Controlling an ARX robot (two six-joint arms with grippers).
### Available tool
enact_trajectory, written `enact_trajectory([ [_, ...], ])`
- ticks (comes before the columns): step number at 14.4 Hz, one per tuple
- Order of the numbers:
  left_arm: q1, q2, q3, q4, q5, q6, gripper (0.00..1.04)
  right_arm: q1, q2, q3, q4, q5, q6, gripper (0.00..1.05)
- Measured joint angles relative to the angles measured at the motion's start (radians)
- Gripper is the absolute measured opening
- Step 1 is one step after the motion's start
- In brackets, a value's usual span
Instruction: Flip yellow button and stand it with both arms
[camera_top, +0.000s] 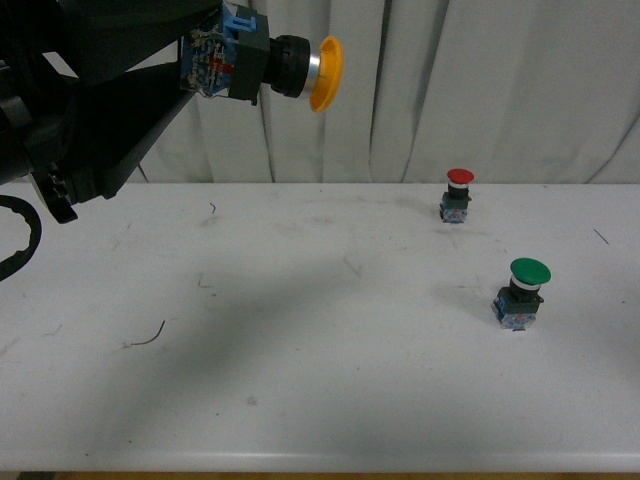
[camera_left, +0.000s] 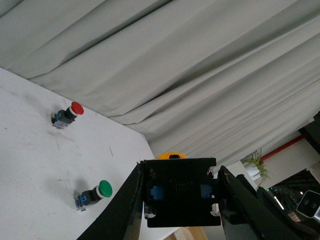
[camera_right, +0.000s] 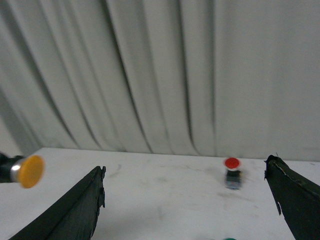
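**One button aloft, handover not yet made**

We find the left claw (camera_top: 212, 62) closed on the blue-grey block of the yellow button (camera_top: 285, 67), holding it high above the table (camera_top: 300, 390). The button lies sideways in the jaws, cap projecting beyond the fingertips toward the robot's right. The right claw (camera_right: 184, 167) stands wide open and empty; the yellow cap sits outside its gap, beyond one finger and apart from it. The red button (camera_top: 458, 194) and green button (camera_top: 522, 292) stand upright on the table, well below and beyond the left claw.

In our judgement the step in hand is the transfer. We advise that the right claw come in cap-end on, close on the black collar just beyond the left fingertips, and be proven tight before the left claw lets go. Then turn the cap uppermost, lower the block flat, and release only once seated
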Motion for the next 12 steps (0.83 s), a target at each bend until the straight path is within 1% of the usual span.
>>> enact_trajectory([
  [1, 0.0, 0.0, 0.0, 0.0, 0.0, 0.0, 0.36, 0.04, 0.014, -0.012, 0.04, -0.041, 0.024, 0.98],
  [2, 0.0, 0.0, 0.0, 0.0, 0.0, 0.0, 0.36, 0.078, 0.029, -0.026, 0.093, -0.101, 0.08, 0.98],
  [3, 0.0, 0.0, 0.0, 0.0, 0.0, 0.0, 0.36, 0.122, 0.063, -0.046, 0.171, -0.166, 0.17, 0.98],
  [4, -0.001, 0.0, 0.0, 0.0, 0.0, 0.001, 0.36, 0.163, 0.095, -0.049, 0.195, -0.188, 0.245, 0.98],
  [6, -0.002, 0.002, 0.0, 0.0, 0.0, 0.004, 0.36, 0.206, 0.173, -0.051, 0.371, -0.272, 0.429, 0.98],
  [7, -0.002, 0.007, 0.0, 0.0, 0.0, 0.004, 0.36, 0.219, 0.229, -0.04, 0.4, -0.288, 0.575, 0.98],
  [8, -0.002, 0.011, 0.0, 0.0, 0.0, 0.004, 0.36, 0.228, 0.295, -0.024, 0.394, -0.291, 0.694, 0.98],
  [11, 0.0, 0.013, 0.0, 0.0, 0.0, 0.003, 0.36, 0.245, 0.469, 0.045, 0.394, -0.24, 1.044, 0.98],
  [12, 0.004, 0.013, 0.0, 0.0, 0.0, 0.003, 0.36, 0.245, 0.514, 0.068, 0.393, -0.226, 1.128, 0.98],
])
